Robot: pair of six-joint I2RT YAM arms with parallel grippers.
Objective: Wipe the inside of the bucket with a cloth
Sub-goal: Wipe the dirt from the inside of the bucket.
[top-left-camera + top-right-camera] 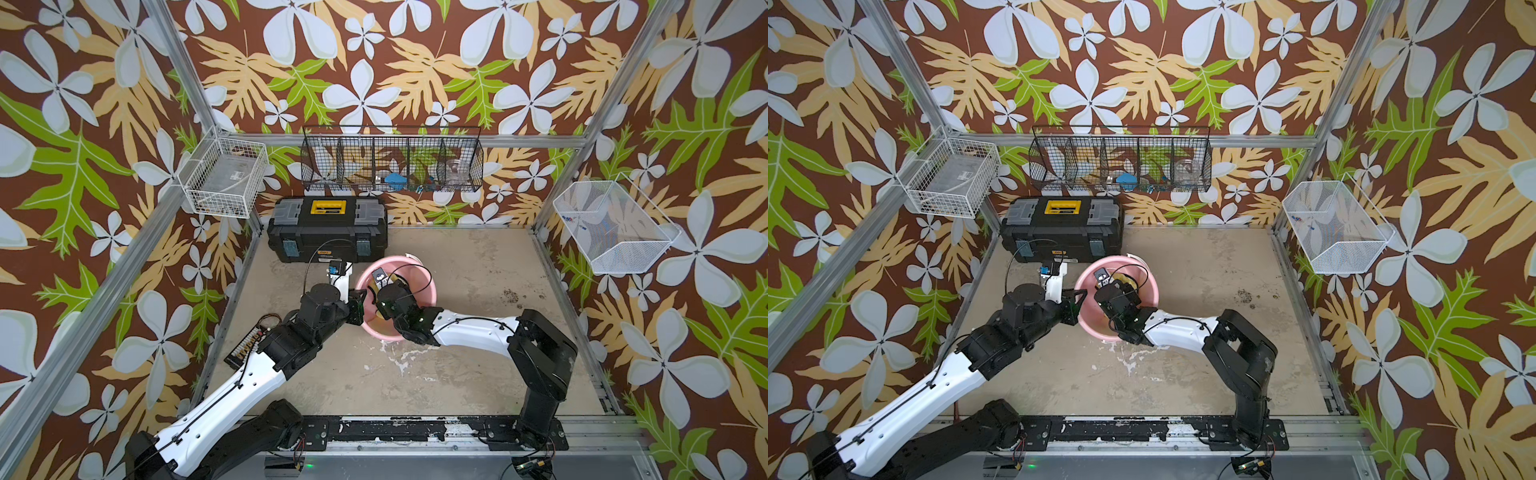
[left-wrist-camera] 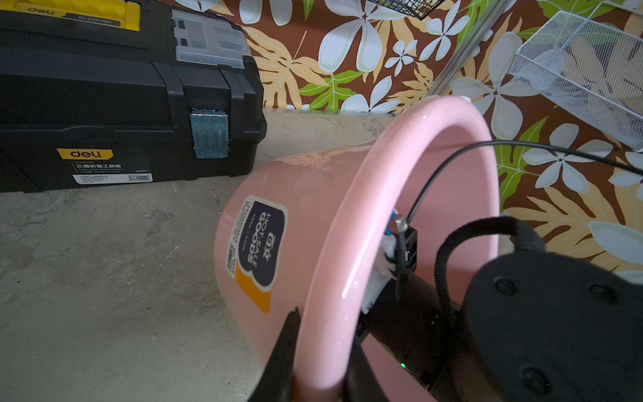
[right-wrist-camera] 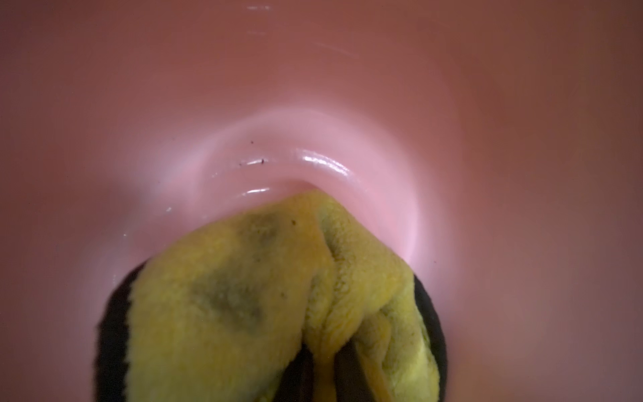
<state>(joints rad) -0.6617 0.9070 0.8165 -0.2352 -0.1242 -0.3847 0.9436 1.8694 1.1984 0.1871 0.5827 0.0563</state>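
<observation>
Stained, concrete-look flooring forms the work surface, enclosed by floral-patterned walls. A black-and-yellow toolbox (image 1: pixel 328 228) stands at the back, left of centre in both top views.

**Location of task items**
- The bucket (image 1: pixel 419 276) (image 1: pixel 1144 274) sits near the centre of the floor, just in front of the toolbox, between the two arm ends.
- The cloth (image 3: pixel 264 296) is inside the bucket. It fills the lower centre of the right wrist view, and its leading fold touches the curved seam where the base meets the wall.

**Gripper condition**
- The left gripper (image 2: pixel 325 330) straddles the bucket rim at the lower centre of the left wrist view. One finger lies on the outer wall below the dark label (image 2: pixel 259 243) and the other lies inside. The jaws pinch the rim and steady the bucket (image 2: pixel 313 195).
- The right gripper (image 3: pixel 323 365) is deep inside the bucket. Its jaws are pressed together on a bunched fold of the cloth, with the dark fingers only partly visible beneath it.

**Task progress (assessment)**
- Done: the cloth is picked up, the bucket is secured, and the cloth is in contact with the interior.
- In hand: wiping near the base.
- Outstanding: small dark specks (image 3: pixel 261 160) and wet glints lie on the base ring at centre frame, just beyond the cloth. This area appears unwiped.
- Undetermined: the inner wall (image 3: pixel 313 87) shows no obvious dirt, but is too blurred to tell whether it has been wiped.
</observation>
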